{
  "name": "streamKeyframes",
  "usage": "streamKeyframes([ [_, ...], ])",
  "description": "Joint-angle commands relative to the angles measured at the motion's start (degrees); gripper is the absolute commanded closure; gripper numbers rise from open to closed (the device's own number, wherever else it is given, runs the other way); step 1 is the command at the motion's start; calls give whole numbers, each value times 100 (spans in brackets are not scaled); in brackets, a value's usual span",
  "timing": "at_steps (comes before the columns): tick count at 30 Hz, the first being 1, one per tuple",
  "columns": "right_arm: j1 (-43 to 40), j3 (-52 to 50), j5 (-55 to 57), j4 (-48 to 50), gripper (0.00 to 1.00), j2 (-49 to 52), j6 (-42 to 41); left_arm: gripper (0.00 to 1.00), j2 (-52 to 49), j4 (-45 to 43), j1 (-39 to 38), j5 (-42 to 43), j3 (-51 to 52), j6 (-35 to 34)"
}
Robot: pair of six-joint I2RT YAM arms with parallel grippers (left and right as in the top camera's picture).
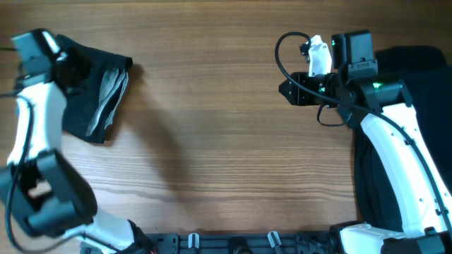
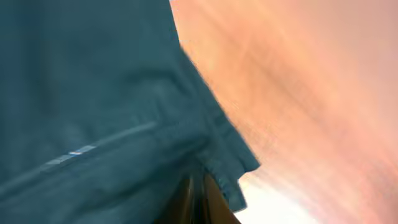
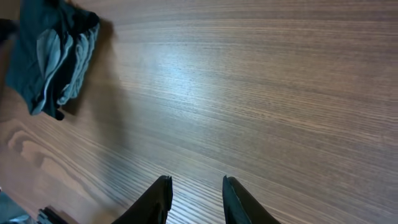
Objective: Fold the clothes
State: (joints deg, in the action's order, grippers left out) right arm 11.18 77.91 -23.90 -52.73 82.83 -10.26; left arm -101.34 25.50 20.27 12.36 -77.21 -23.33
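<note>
Shorts [image 1: 99, 99]: black bundle, bunched, at the far left corner of the bench [image 1: 212, 141]. A pale grey inner layer shows along its right side. Its upper left part is hidden under the left gripper [image 1: 70, 68].
Left gripper: moves in the air at the far end of the bundle. The overhead view hides its fingers. The wrist view is smeared with blur, but the fingers [image 2: 183, 200] sit pressed together at the bottom of the frame on a hem, so it is clamped on the shorts.
Right gripper [image 1: 286, 90]: toward the far right, pointing left. Its fingers [image 3: 163, 199] are apart with only wood grain between them.
Black pile [image 1: 424, 85]: more dark cloth at the right edge, cut off by the frame and partly covered by the right arm [image 1: 395, 141]. The number of pieces cannot be told.
Bench edges: the left edge is out of frame beside the bundle, and the left arm [image 1: 28, 120] runs along that side. The near edge carries a dark rail [image 1: 233, 240].
Open room: a wide stretch of wood lies between the bundle and the right gripper, which are well apart.
Left wrist view only: the cloth up close, with a seam line and a hem corner against the wood. The colour reads teal and fine detail is lost to blur.
Right wrist view only: the bundle seen from across the bench at upper left, its grey folds stacked.
</note>
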Motion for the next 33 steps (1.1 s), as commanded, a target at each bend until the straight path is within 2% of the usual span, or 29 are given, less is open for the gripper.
streamKeyframes([
  [1, 22, 9, 186, -2, 68, 20, -37, 94, -809, -212, -422, 48, 7, 109],
  [5, 22, 9, 184, 15, 69, 20, -37, 94, -826, -74, -890, 369, 2, 367],
  [7, 22, 24, 184, 164, 69, -42, 13, 92, -404, 479, -929, 374, -190, 404],
  [10, 22, 461, 330, 258, 68, -485, 452, 81, 485, 2155, -938, 476, -1001, 1294],
  [11, 22, 715, 555, 258, 67, -693, 450, 75, 874, 2721, -962, 476, -1266, 1552],
  [13, 22, 1038, 807, 291, 63, -1084, 444, 59, 1591, 3276, -968, 481, -1368, 1567],
  [16, 22, 1045, 807, 142, 42, -1561, 415, 46, 2765, 4236, -1078, 472, -1368, 1567],
  [18, 22, 1045, 804, -22, 37, -1714, 417, 42, 3530, 4306, -1196, 227, -1366, 1598],
  [20, 22, 1045, 778, -26, 33, -1716, 413, 34, 4017, 4306, -1344, 216, -1366, 2173],
  [21, 22, 1045, 758, -24, 22, -1698, 411, 5, 4181, 4433, -1445, 157, -1366, 2184],
  [22, 22, 1045, 758, -24, 3, -1681, 407, 0, 4251, 4529, -1495, 74, -1366, 2168],
  [25, 22, 1045, 758, -31, 0, -1668, 363, 0, 4266, 4771, -1504, -42, -1366, 2162],
  [29, 22, 1045, 761, -42, 0, -1668, -522, 0, 4240, 4767, -1504, -44, -1366, 2162],
  [33, 22, 1043, 763, -92, 0, -1665, -643, 0, 4242, 4767, -1502, -44, -1366, 2162],
])
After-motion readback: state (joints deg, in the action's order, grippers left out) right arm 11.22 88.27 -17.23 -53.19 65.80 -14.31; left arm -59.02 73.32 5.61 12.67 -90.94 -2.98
